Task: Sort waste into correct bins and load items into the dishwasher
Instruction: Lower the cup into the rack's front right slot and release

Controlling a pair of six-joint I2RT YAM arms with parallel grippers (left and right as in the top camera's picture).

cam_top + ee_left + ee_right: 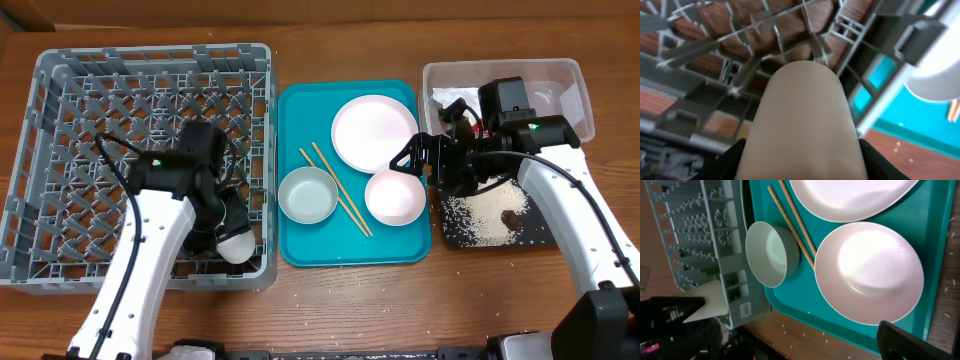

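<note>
At the front right corner of the dish rack [150, 60], seen from overhead, the left gripper [228, 228] has its jaws partway closed around the small white cup [240, 246], low over the lattice. Let go crooked, the cup could tip over or wedge against the rack wall. The right gripper [412, 155] hangs wide open and empty over the right edge of the teal tray [320, 245], between the plate [375, 132] and the white bowl [395, 197] — a careless descent could knock either, or roll the chopsticks [335, 190].

From the left wrist, the cup fills the picture. The fingers [722, 162] are dark slivers beneath it, and I cannot tell whether the cup touches the rack floor.

From the right wrist, the white bowl lies just below and the grey-blue bowl [770, 255] sits near the tray's left edge — the fingertips [910, 342] are mostly cut off.
</note>
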